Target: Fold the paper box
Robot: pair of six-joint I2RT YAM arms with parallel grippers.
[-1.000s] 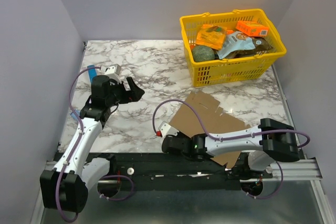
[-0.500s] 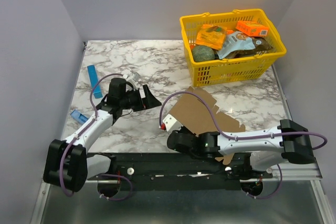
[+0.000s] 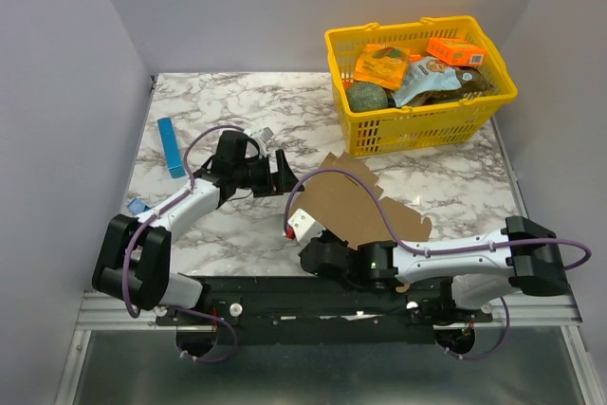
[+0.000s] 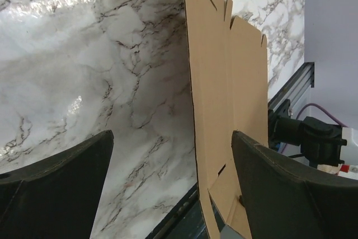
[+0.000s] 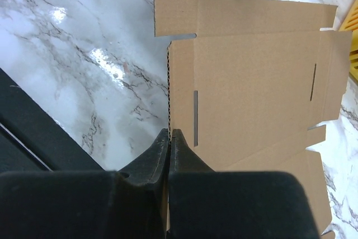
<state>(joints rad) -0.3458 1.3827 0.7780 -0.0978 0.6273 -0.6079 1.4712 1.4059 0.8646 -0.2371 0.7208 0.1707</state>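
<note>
At one o'clock, yellow basket (image 3: 417,130) packed with orange boxes (image 3: 455,50), packets (image 3: 424,81) — right gripper (image 5: 169,136) clamped on paper box (image 5: 251,93) edge, left gripper (image 3: 278,172) spread wide nearby.

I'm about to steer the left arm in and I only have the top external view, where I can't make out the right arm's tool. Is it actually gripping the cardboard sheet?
Observer: Yes. The right wrist view shows the right tool shut on the near edge of the paper box.
Operator: And the left one?
Observer: The left tool has its jaws wide apart. In its wrist view the sheet stands ahead in the gap, not gripped.
Operator: Any detail on the sheet?
Observer: The right wrist view shows two narrow slots cut in the main panel.
</note>
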